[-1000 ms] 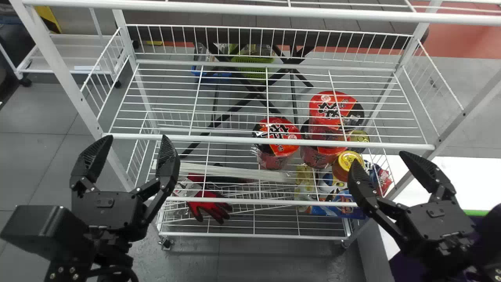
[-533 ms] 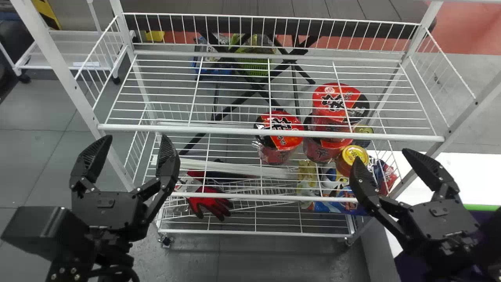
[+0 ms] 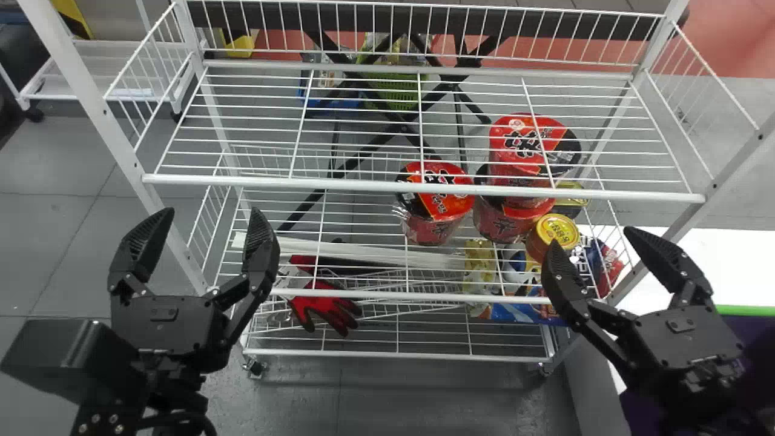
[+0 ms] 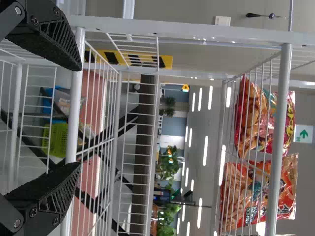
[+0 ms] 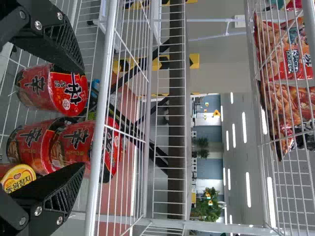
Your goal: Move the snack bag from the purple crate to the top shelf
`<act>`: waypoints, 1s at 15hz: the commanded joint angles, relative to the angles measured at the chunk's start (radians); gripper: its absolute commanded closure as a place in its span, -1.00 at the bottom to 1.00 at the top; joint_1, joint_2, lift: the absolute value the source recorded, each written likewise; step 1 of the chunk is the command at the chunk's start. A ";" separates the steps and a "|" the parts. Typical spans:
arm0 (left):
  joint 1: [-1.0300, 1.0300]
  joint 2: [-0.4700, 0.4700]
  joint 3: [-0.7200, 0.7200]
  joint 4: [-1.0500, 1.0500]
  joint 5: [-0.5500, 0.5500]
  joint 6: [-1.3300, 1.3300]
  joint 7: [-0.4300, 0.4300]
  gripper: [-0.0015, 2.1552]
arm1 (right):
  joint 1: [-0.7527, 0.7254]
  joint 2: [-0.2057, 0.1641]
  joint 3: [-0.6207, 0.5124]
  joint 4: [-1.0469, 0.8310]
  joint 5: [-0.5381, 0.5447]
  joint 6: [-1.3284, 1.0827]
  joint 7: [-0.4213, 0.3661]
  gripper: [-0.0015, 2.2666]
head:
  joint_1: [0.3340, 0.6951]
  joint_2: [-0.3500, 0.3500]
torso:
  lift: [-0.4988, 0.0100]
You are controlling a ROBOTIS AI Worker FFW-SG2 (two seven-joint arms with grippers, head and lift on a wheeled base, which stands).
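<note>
Have black two-finger L gripper [image 3: 206, 213] + R gripper [image 3: 591, 235] spread, empty. See red-orange plastic snack bags [image 4: 256, 191] on white wire top shelf [image 4: 279, 147]; can't ID target there or confirm xfer from purple plastic crate [image 3: 639, 413].

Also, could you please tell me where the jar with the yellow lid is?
In the head view, the jar stands toward the right side of the white rack, beside the stacked red cups and near the right gripper.
</note>
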State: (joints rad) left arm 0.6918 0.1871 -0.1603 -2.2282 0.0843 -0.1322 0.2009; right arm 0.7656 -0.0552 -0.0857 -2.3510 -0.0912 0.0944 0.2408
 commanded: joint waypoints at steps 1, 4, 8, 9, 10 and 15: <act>0.008 0.000 0.005 -0.005 0.000 0.000 0.000 -0.87 | -0.002 0.000 0.001 0.002 -0.002 0.000 0.002 -0.86 | 1.00 -0.09 | -0.85; 0.009 0.000 0.008 -0.002 0.000 0.000 0.000 -0.87 | 0.009 0.000 -0.009 0.019 -0.039 -0.098 0.054 -0.85 | 1.00 -0.05 | -0.84; 0.014 0.000 0.008 -0.005 0.000 -0.003 0.000 -0.87 | 0.006 0.002 -0.012 0.002 -0.025 -0.009 0.031 -0.85 | 1.00 -0.06 | -0.84; 0.015 0.002 0.008 -0.005 0.000 -0.003 0.000 -0.87 | 0.004 0.003 -0.019 -0.010 -0.016 0.055 0.021 -0.85 | 1.00 -0.07 | -0.84; 0.017 0.002 0.008 -0.004 0.000 -0.006 0.000 -0.87 | 0.004 0.003 -0.031 -0.028 -0.002 0.126 -0.003 -0.85 | 1.00 -0.07 | -0.84; 0.028 0.003 0.008 0.025 0.002 -0.025 0.000 -0.87 | -0.034 0.025 -0.358 -0.159 -0.147 0.687 -0.009 -0.85 | 1.00 -0.39 | -0.84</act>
State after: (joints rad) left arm 0.7169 0.1897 -0.1518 -2.2155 0.0845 -0.1473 0.2009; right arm 0.7589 -0.0350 -0.3001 -2.4895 -0.1513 0.6291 0.2071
